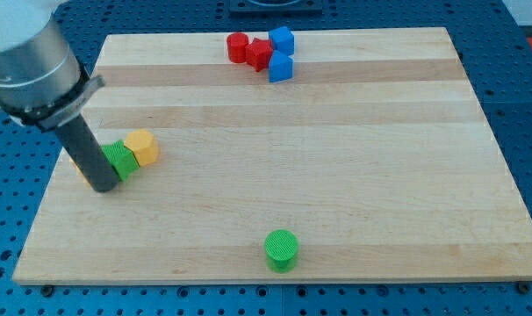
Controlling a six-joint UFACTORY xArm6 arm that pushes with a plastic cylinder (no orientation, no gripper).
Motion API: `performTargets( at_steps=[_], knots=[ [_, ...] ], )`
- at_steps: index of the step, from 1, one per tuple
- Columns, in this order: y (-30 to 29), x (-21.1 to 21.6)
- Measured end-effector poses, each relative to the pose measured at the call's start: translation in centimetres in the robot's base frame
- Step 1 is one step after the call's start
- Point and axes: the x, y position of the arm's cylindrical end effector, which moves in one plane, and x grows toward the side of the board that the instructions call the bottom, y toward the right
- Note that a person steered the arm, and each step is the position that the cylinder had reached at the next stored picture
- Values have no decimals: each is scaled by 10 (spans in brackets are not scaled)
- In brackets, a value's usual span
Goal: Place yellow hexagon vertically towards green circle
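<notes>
Green circle (281, 249) sits nearest, low on the tabletop (336, 158). No fingers on this rig. My tip (103, 186) touches a green block (119, 160), with the yellow hexagon (141, 147) just beyond. Risk: pushing drags both blocks, skewing the hexagon's path.

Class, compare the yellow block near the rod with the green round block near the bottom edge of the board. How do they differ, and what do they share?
The yellow hexagon has flat sides; the green circle is round. The yellow hexagon touches another green block at the view's left; the green circle stands alone near the view's bottom. My tip is close to the yellow hexagon, just left of that green block, and far from the green circle. Both rest on the wooden board and look similar in size.
</notes>
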Motion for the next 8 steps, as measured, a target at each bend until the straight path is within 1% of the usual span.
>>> performTargets(
  at_steps=[1,2,3,4,5,6,7,8],
  knots=[
    [-26,-44],
    [19,-53],
    [49,-51],
    [65,-57],
    [118,-7],
    [132,16],
    [83,-37],
    [122,-54]
  ],
)
